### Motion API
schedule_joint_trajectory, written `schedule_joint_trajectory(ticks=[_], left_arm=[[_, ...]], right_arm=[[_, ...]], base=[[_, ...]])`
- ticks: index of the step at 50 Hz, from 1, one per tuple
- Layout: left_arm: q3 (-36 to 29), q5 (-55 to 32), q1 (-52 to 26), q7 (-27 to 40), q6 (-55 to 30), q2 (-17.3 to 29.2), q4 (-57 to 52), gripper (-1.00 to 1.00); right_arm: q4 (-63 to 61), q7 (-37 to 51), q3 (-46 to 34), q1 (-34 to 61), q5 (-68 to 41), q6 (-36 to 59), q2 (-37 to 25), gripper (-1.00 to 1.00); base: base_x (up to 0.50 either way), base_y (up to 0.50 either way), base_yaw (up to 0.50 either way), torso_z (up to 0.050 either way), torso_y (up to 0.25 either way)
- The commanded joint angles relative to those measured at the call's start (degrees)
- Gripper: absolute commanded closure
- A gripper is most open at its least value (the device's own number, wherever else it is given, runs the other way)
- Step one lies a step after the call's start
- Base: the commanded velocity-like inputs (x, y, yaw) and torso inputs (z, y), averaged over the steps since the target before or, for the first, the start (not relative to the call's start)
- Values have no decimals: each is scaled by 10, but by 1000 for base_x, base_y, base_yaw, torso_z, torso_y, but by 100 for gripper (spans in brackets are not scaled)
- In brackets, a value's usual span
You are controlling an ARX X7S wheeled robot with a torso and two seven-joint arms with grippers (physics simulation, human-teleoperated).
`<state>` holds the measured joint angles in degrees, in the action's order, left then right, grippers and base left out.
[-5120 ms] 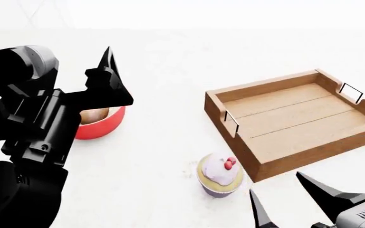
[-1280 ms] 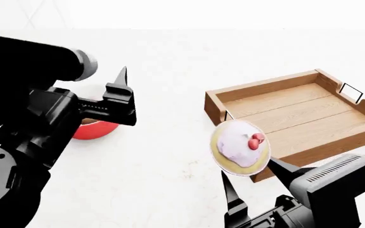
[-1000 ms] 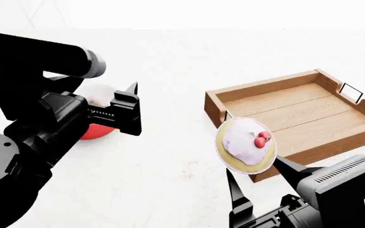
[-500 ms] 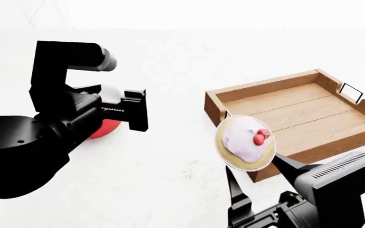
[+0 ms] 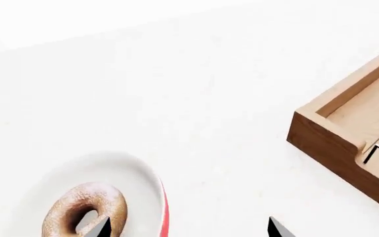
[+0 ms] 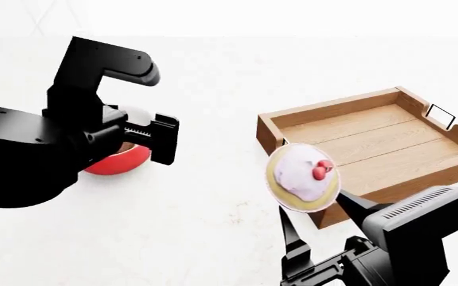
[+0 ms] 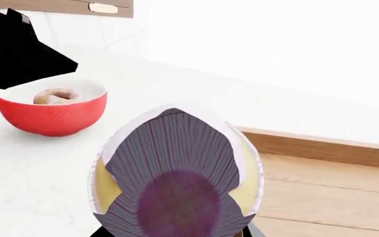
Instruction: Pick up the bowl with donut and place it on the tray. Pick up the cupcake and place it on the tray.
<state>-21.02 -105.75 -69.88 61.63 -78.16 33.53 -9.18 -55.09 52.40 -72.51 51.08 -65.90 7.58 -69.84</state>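
The tray [image 6: 372,149] sits on the counter [image 6: 213,196] at the right of the head view, set at an angle. The bowl [image 6: 117,162] stands on the counter well to its left, mostly hidden behind the left gripper [image 6: 161,140], which hangs over it. The donut [image 5: 84,212] lies in the bowl, toward one side. The cupcake [image 6: 302,177] is up off the counter, tipped on its side in the right gripper [image 6: 316,232], before the tray's near left corner; whether it overlaps the tray wall is hard to tell
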Motion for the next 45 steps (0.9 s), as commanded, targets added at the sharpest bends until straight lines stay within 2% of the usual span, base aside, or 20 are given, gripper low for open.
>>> schedule_joint_trajectory(ticks=[1, 16, 27, 45], left_arm=[[-29, 21, -24, -50, -35, 15, 60, -100], [-88, 142, -61, -212, -61, 12, 114, -100], [-126, 177, -77, -266, -65, 14, 121, -100], [-210, 288, -95, -400, -17, 7, 164, -100]], right_arm=[[5, -5, 5, 4, 7, 11, 8, 100], [16, -15, 6, 5, 7, 7, 12, 100], [20, -19, 4, -5, 17, -3, 10, 100], [32, -27, 1, -15, 25, -12, 13, 100]], base=[[0, 0, 0, 0, 0], [0, 0, 0, 0, 1], [0, 0, 0, 0, 0], [0, 0, 0, 0, 0]])
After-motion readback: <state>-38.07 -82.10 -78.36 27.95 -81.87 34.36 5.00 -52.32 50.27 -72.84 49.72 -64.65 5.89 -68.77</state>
